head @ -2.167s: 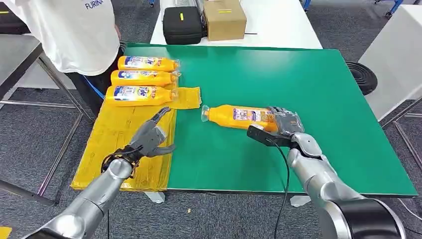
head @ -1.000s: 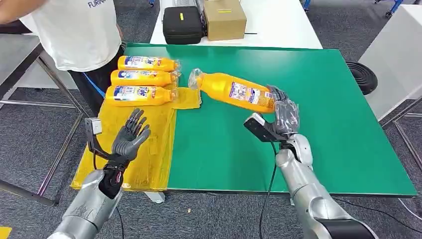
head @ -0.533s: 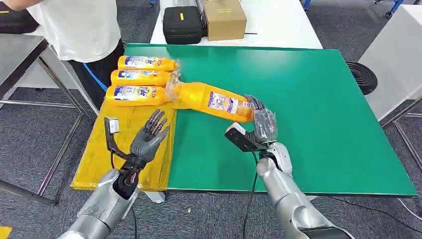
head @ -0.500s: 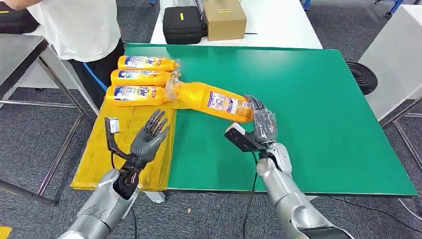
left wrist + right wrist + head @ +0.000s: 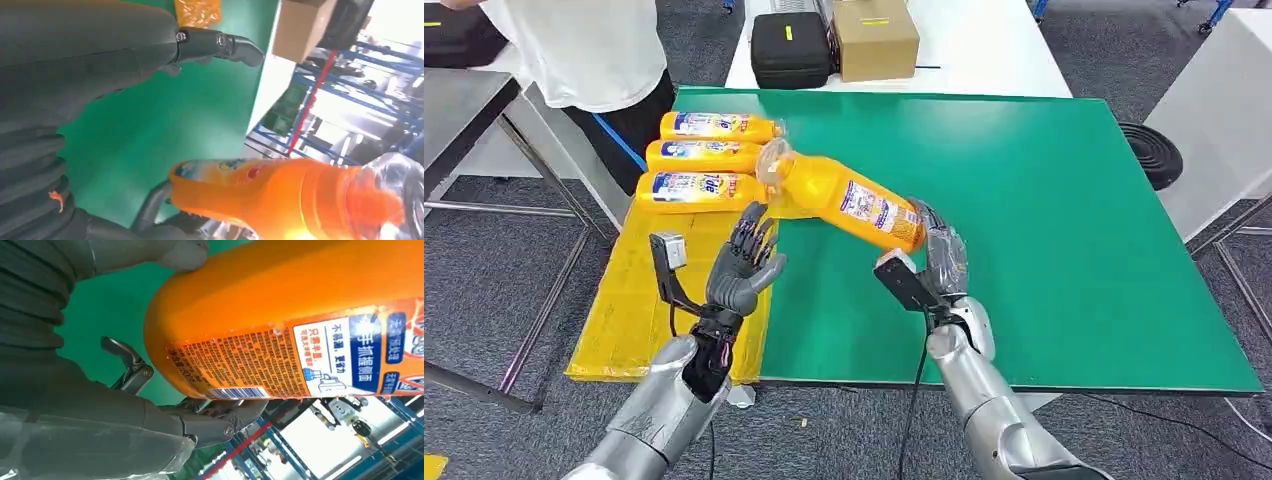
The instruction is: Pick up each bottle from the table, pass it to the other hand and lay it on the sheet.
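My right hand (image 5: pixel 939 262) grips the base of an orange bottle (image 5: pixel 844 199) and holds it tilted above the green table (image 5: pixel 1044 200), cap end toward the left. The right wrist view has the bottle's labelled base (image 5: pixel 280 330) against my right hand (image 5: pixel 100 405). My left hand (image 5: pixel 742 265) is raised with fingers spread, palm toward the bottle, a short way below its cap, not touching it. In the left wrist view the bottle (image 5: pixel 280 195) hangs beyond my left hand (image 5: pixel 75 75). Three more orange bottles (image 5: pixel 704 158) lie side by side on the yellow sheet (image 5: pixel 649 300).
A person in a white shirt (image 5: pixel 589 50) stands at the table's far left corner. A black case (image 5: pixel 792 48) and a cardboard box (image 5: pixel 876 38) sit on the white table behind. The green table's right half is bare.
My right hand lifted the bottle off the table and carried it left toward the sheet. My left hand rose from the sheet and moved right toward the bottle's cap.
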`<action>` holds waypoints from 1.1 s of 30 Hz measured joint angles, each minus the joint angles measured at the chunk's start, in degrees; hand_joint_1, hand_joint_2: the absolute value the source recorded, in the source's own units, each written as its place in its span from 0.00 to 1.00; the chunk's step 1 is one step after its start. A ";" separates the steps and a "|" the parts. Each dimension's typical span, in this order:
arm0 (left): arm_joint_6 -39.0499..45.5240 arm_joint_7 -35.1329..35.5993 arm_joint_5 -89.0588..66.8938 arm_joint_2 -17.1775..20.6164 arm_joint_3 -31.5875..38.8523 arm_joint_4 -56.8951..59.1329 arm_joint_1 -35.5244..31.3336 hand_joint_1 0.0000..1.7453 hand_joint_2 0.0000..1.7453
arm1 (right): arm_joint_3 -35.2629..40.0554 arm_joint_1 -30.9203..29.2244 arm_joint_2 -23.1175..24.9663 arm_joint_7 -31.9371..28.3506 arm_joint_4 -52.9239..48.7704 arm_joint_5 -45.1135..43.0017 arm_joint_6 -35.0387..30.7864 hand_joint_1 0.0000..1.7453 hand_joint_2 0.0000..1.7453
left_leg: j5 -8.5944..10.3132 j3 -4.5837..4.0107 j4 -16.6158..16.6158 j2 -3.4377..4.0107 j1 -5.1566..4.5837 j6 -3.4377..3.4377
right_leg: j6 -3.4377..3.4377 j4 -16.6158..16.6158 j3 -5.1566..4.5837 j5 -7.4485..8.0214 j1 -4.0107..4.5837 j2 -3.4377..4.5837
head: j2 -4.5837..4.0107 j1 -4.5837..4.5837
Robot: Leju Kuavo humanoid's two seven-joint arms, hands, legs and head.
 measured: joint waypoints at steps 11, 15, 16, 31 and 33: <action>7.01 -5.31 -3.61 -2.14 -0.07 -1.53 -0.23 0.00 1.00 | -0.74 0.15 2.90 -0.79 1.00 -2.12 3.58 1.00 1.00 | 0.00 -0.01 0.00 0.00 0.00 0.00 | 0.00 0.00 0.00 0.00 0.00 0.00 | 0.00 -0.02; 6.80 -5.86 -3.54 -2.47 -0.07 -1.53 -0.26 0.00 1.00 | -0.66 0.15 3.98 -0.68 2.05 -1.91 4.44 1.00 1.00 | 0.00 -0.02 0.00 -0.01 0.00 0.00 | 0.00 0.00 -0.01 0.00 0.00 -0.01 | 0.00 0.00; 6.64 -5.88 -3.52 -2.49 -0.07 -1.53 -0.26 0.00 1.00 | -0.59 0.15 4.20 -0.68 2.30 -1.84 4.64 1.00 1.00 | 0.00 -0.02 0.00 -0.01 0.00 0.00 | 0.00 0.00 -0.01 0.00 0.00 0.00 | 0.00 -0.02; 4.09 -5.88 -1.90 -3.04 -0.07 -0.54 -0.81 0.00 1.00 | 2.93 0.07 7.12 -0.37 5.33 0.06 7.24 1.00 1.00 | 0.00 -0.02 0.00 0.00 0.00 0.00 | 0.00 0.00 -0.02 -0.01 0.00 0.00 | 0.00 0.00; 4.07 -5.86 -1.90 -3.04 -0.07 -0.46 -0.81 0.00 1.00 | 3.15 0.07 7.12 -0.33 5.55 0.11 7.26 1.00 1.00 | 0.00 -0.02 0.00 0.00 0.00 0.00 | 0.00 0.00 -0.02 -0.01 0.00 0.00 | 0.00 0.00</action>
